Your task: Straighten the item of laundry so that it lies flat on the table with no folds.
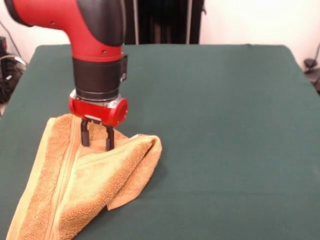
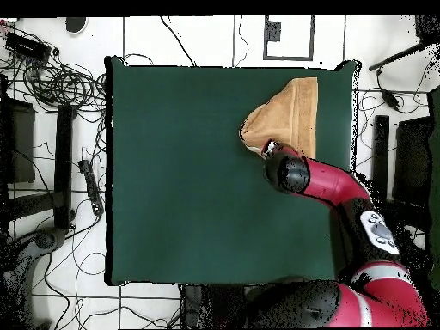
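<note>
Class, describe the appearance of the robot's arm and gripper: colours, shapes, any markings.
The arm is glossy red with rounded joints and a black cylindrical wrist section. A red ring caps the wrist; below it sits the gripper with two short black fingers. No markings are legible.

Towel (image 2: pixel 286 120) seen bunched near table (image 2: pixel 189 180) far right corner; arm (image 2: pixel 322 179) positioned over its near edge.

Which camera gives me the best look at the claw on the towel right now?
The front view. There the claw shows both dark fingers apart, tips down at the raised fold of the orange towel. In the overhead view the arm's wrist covers the claw; only the towel shows beside it.
</note>
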`<state>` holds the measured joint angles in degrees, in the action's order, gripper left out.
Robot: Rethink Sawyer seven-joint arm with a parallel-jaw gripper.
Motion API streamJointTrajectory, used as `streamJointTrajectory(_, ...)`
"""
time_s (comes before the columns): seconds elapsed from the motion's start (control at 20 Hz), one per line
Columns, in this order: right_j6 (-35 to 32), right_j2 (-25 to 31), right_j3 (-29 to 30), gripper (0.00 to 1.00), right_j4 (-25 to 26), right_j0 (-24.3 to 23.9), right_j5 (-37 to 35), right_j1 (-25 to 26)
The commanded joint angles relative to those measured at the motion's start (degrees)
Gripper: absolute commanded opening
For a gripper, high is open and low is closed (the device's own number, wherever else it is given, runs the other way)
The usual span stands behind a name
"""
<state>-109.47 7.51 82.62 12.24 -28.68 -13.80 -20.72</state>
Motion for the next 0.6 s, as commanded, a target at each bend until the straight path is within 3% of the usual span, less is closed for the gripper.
streamJointTrajectory(0.05, 10.68, 19.11, 5.94, 1.0, 3.42, -1.76, -8.25, 8.71)
streamJointTrajectory(0.4, 7.67, 18.79, 6.49, 1.0, 3.69, -1.21, -10.64, 7.52)
streamJointTrajectory(0.6, 3.84, 15.32, 6.54, 1.0, 4.23, 1.94, -11.07, 4.8)
